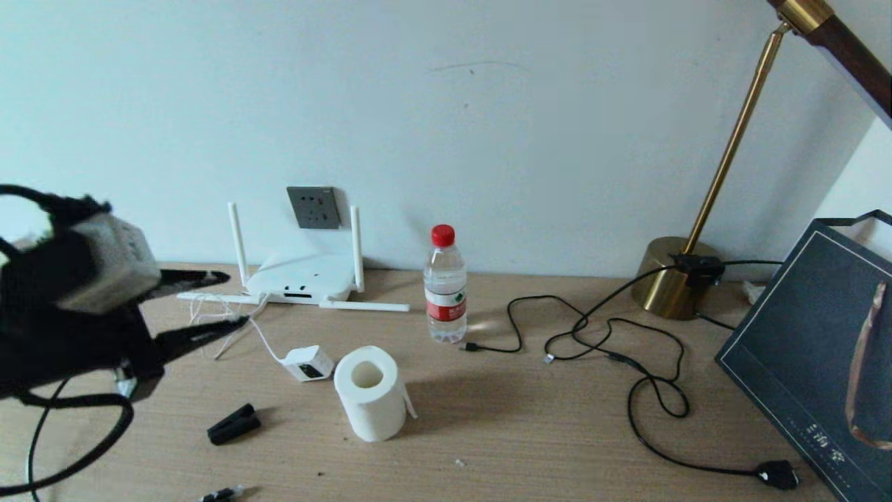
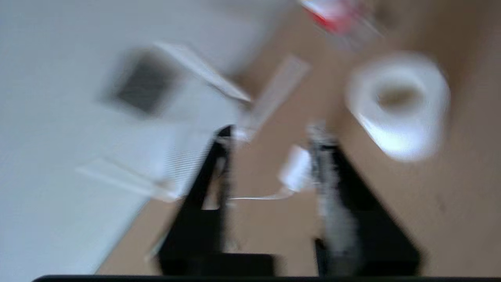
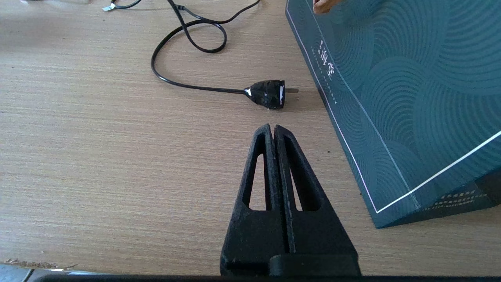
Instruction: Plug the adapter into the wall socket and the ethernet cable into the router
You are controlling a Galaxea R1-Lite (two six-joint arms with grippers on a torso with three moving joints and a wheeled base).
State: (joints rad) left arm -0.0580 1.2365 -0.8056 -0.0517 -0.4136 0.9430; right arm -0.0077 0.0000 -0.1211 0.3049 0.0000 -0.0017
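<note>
The white adapter (image 1: 309, 362) lies on the wooden table, its thin white cord trailing back to the router (image 1: 300, 282). The router sits against the wall under the dark grey wall socket (image 1: 313, 207). My left gripper (image 1: 231, 300) hovers open left of the adapter and holds nothing. In the left wrist view the adapter (image 2: 297, 172) lies ahead of my left gripper (image 2: 273, 133), close to one finger, with the wall socket (image 2: 143, 86) and router (image 2: 188, 129) beyond. The ethernet cable's clear-tipped plug (image 1: 221, 493) lies at the table's front edge. My right gripper (image 3: 273, 127) rests shut and empty above the table.
A toilet roll (image 1: 369, 392) stands just right of the adapter, a black clip (image 1: 234, 424) in front of it. A water bottle (image 1: 445, 286), thin black cables (image 1: 613, 348), a brass lamp base (image 1: 672, 279) and a dark bag (image 1: 815, 348) fill the right. A black power plug (image 3: 268, 94) lies by the bag (image 3: 411, 98).
</note>
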